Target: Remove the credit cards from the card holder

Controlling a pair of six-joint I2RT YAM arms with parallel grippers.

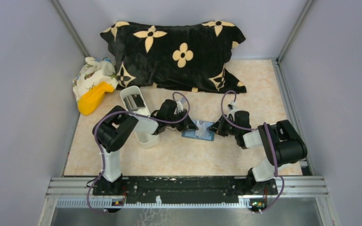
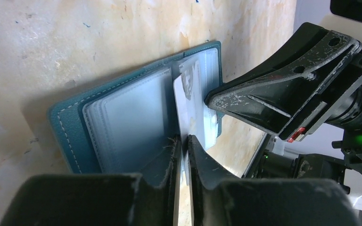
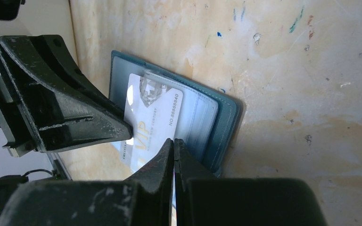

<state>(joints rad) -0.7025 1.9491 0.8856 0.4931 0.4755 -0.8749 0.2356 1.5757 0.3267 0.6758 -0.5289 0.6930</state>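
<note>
We see the blue holder (image 2: 70, 125) lying open and flat on the table (image 3: 287, 70), right between our two grippers. The left gripper (image 2: 183, 141) reaches it from one side and the right gripper (image 3: 174, 143) from the other. Their tips are very near each other over the holder. The left fingers (image 2: 165, 162) are close together with only a thin gap. A pale card (image 3: 153, 106) sits in that gap, so these fingers pinch the card by its edge. The card has the letters VIP and a number on it. The end far from the left fingers lies free on top of a clear pocket of the holder. The end near them sticks out past the holder's edge. The right fingers (image 3: 162, 165) are pressed tight together with nothing between them. Their tip touches the clear pockets just beside the card, on the half of the holder away from the left fingers. The other half, with its blue rim and white stitches, lies covered by clear pockets beside the left fingers. We cannot tell if more cards sit in the other pockets. Well behind the left fingers, next to the left arm, lies a long white tray (image 1: 145, 135). Far beyond both sets of fingers, a black pillow (image 1: 174, 52) with tan flowers lies at the back of the table.
</note>
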